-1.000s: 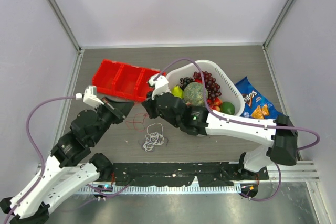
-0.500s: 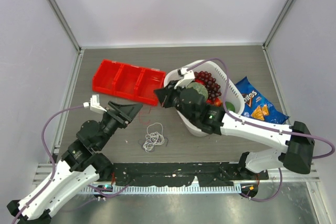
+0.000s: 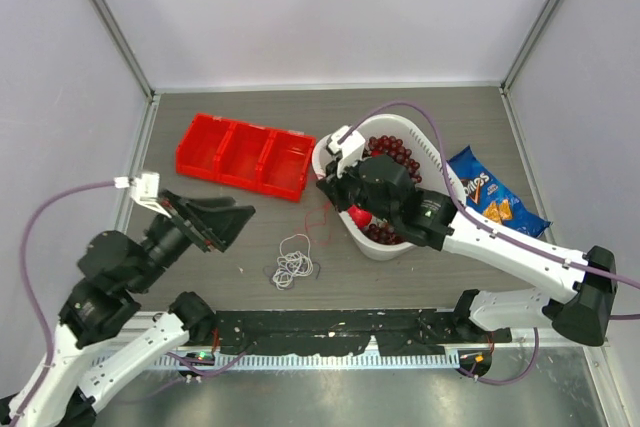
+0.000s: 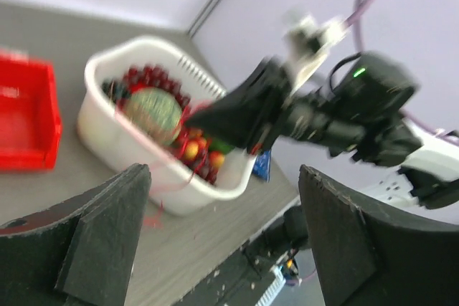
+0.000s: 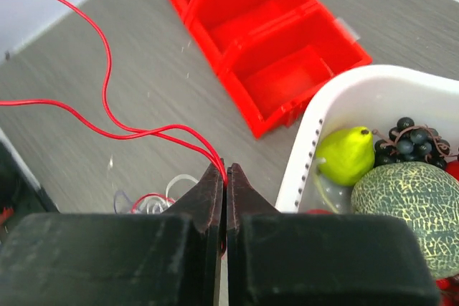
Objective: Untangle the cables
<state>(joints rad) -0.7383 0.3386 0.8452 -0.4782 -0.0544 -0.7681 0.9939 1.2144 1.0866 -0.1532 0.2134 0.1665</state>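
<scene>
Now | right jaws pinch red cable (image 5: 107, 80) | left jaws agape, aloft

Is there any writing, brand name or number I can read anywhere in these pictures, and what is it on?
"itos": the end of the logo on the blue snack bag. It is small and tilted, and the rest is unreadable.
No writing seen on the red bin or the white basket.
Left wrist view: too blurred to read anything.
</scene>
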